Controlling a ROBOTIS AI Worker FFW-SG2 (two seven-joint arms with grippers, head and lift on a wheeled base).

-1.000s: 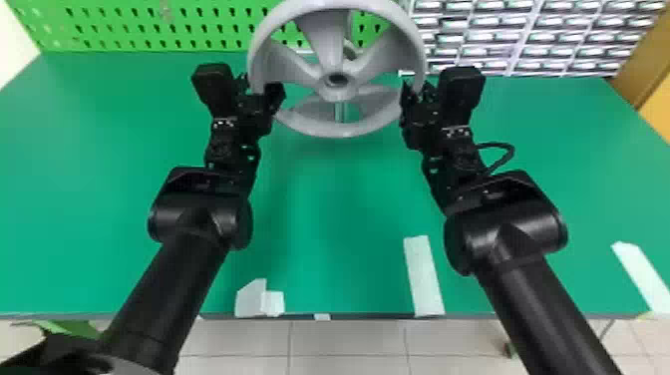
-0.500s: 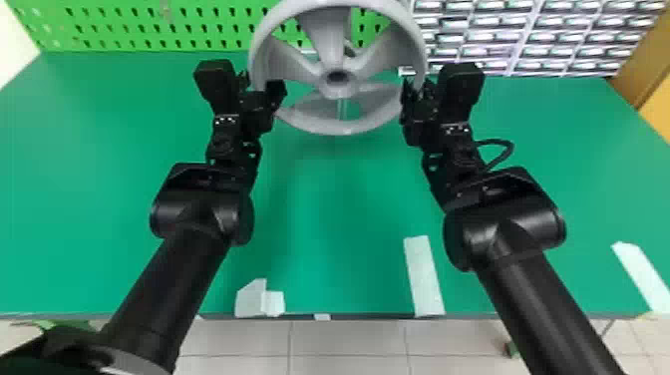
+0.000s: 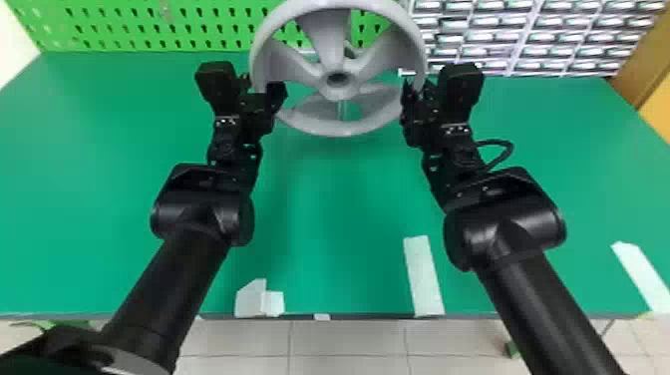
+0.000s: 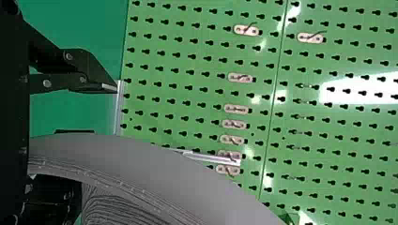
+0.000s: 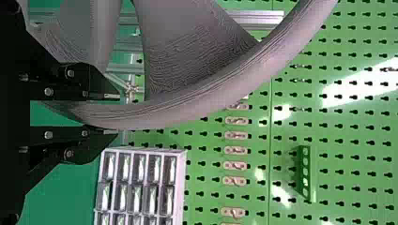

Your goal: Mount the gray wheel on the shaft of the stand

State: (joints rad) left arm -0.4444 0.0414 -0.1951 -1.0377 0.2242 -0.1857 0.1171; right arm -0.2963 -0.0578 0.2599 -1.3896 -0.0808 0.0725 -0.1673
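White strips (image 3: 423,277) lie on the green worktable (image 3: 339,199), nearer to you than either pincer: one short of the left pincer (image 3: 262,89), one short of the right pincer (image 3: 418,89), and one farther out to the right.

Beyond them, check the two pincers. The left pincer stands only partly open at the rim; in its wrist view, one finger (image 4: 96,84) is clear of the gray wheel (image 3: 331,40), while the other is largely hidden behind the rim. The right pincer is narrow, holding the rim (image 5: 164,110) of the gray wheel between its fingers (image 5: 101,91).

You will find the gray wheel between the two pincers, its spoked face toward the head camera. The hub (image 3: 337,92), with its dark bore, sits midway between them. You cannot tell from these views whether the shaft is seated in the bore.

Behind the wheel, as seen past the right pincer, are the metal profiles of the stand (image 5: 263,21). Past the right pincer and to its right stands the rack of small drawers (image 3: 486,37). Farthest from you, beyond both pincers, is the green pegboard (image 3: 149,25), with pale clips (image 4: 236,109) fixed to it.
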